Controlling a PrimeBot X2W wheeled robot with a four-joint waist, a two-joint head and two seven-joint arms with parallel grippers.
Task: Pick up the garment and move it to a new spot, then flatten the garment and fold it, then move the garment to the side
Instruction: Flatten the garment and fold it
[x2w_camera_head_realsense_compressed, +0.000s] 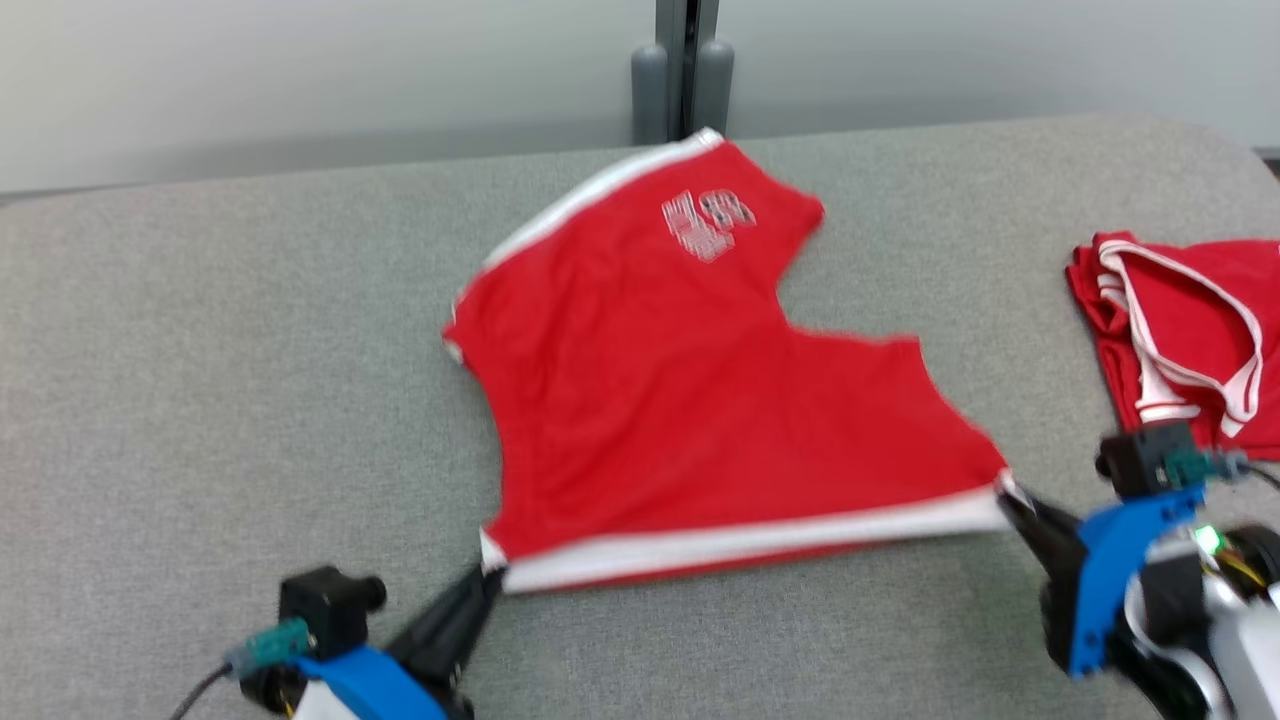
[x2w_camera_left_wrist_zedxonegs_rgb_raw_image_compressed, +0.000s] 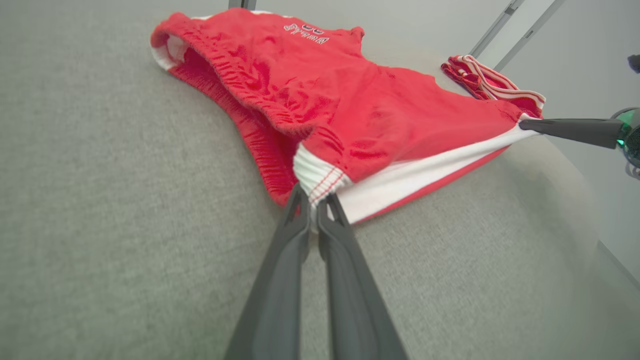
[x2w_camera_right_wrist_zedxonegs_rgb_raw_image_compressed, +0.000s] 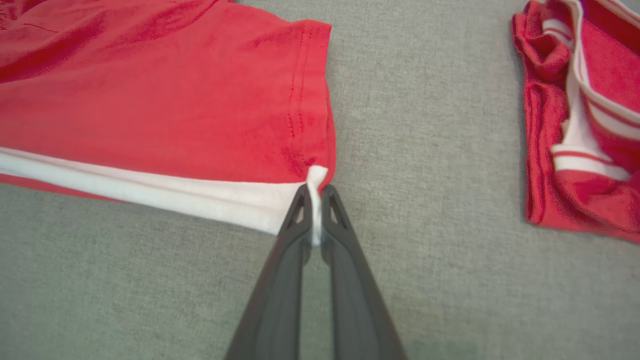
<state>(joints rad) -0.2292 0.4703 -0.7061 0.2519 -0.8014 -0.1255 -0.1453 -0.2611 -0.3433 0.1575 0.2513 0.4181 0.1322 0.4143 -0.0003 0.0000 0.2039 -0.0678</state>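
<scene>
My left gripper (x2w_camera_left_wrist_zedxonegs_rgb_raw_image_compressed: 314, 202) pinches the white-banded corner of the red garment (x2w_camera_left_wrist_zedxonegs_rgb_raw_image_compressed: 360, 105), which lies on the grey surface (x2w_camera_left_wrist_zedxonegs_rgb_raw_image_compressed: 100, 210). I see the right gripper (x2w_camera_left_wrist_zedxonegs_rgb_raw_image_compressed: 525, 125) clamped on the near right corner, with a second red garment (x2w_camera_left_wrist_zedxonegs_rgb_raw_image_compressed: 487, 82) just beyond it.

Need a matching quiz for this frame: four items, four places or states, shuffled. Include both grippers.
Column 1
1. left gripper
2. right gripper
3. white print
4. second red garment

Column 2
A. lies bunched at the right of the grey surface, apart from the red shorts
B. shut on the shorts' waistband corner
C. on the shorts' far leg
D. shut on the hem corner of the shorts' near leg

Pairs: 1-B; 2-D; 3-C; 4-A
</scene>
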